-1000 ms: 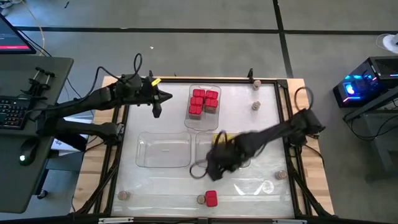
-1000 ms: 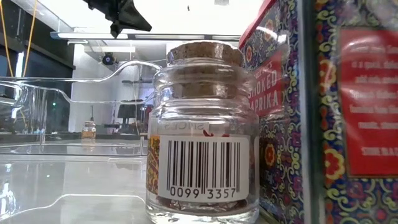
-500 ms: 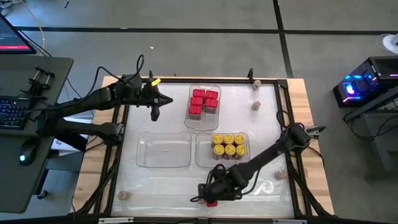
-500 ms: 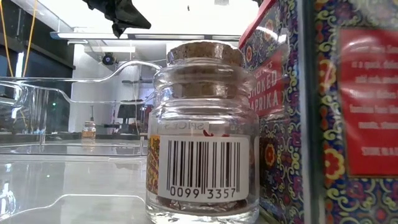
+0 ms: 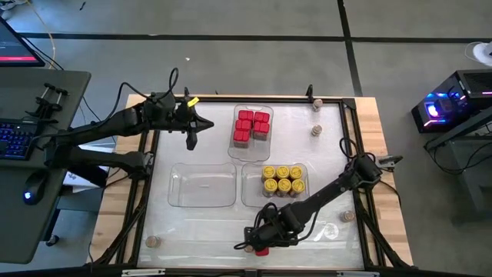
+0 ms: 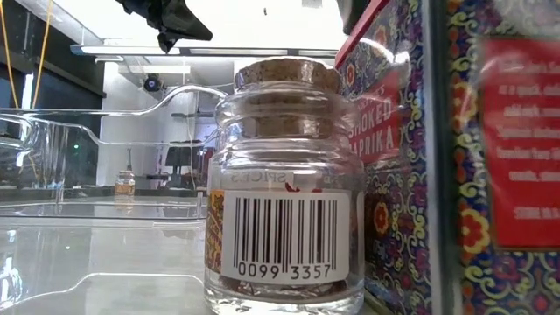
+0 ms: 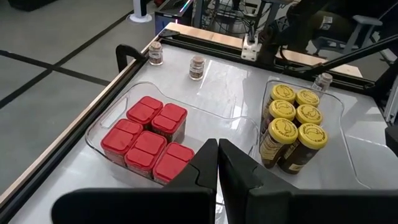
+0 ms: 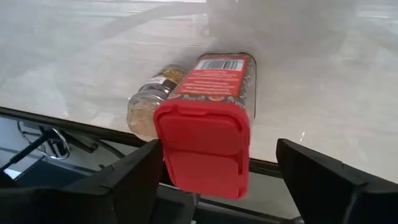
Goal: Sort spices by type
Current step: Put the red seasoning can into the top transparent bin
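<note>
Spices sit mostly sorted: red boxy ones (image 5: 252, 125) fill the far clear tray (image 5: 265, 108), yellow-lidded jars (image 5: 282, 179) the tray nearer the table's front edge (image 5: 192, 265). At that edge, the right gripper (image 5: 260, 238) hangs over a lone red spice box (image 8: 207, 134) beside a cork-topped jar (image 6: 284, 188), fingers spread wide around the box, not touching. Left of the red tray, the left gripper (image 5: 192, 137) hovers pinched closed, empty.

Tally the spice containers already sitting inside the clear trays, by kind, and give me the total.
Red boxy containers: 5
Yellow-lidded jars: 6
Cork-stoppered jars: 0, all loose
Total: 11
</note>
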Controlling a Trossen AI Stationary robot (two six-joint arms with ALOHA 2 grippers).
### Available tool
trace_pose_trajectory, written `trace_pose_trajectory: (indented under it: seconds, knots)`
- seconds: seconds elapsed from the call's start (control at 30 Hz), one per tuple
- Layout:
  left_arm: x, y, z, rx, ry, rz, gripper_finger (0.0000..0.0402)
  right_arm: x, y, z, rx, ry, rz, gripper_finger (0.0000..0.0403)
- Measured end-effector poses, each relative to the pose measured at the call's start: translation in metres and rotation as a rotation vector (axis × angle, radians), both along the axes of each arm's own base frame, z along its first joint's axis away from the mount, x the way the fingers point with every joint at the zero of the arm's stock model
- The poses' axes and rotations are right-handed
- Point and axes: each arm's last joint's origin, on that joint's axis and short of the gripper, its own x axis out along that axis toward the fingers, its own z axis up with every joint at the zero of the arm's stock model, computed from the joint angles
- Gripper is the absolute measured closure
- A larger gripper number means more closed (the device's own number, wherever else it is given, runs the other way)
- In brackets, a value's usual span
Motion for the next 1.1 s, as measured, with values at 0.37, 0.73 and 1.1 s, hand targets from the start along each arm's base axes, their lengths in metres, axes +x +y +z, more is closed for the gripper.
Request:
trace_pose_trajectory:
  seconds: [0.37, 0.73, 1.1]
  knots:
    - [0.000, 0.000, 0.000, -0.001, 0.000, 0.001, 0.0401, 0.005, 0.002, 0.002, 0.020, -0.060, 0.048, 0.0094]
    - [0.000, 0.000, 0.000, 0.001, 0.000, 0.000, 0.0401, 0.010, 0.003, -0.013, 0.025, -0.031, 0.039, 0.0094]
    - [-0.002, 0.004, 0.009, 0.090, -0.008, 0.012, 0.0401, 0.011, 0.001, -0.010, 0.019, -0.044, 0.046, 0.0200]
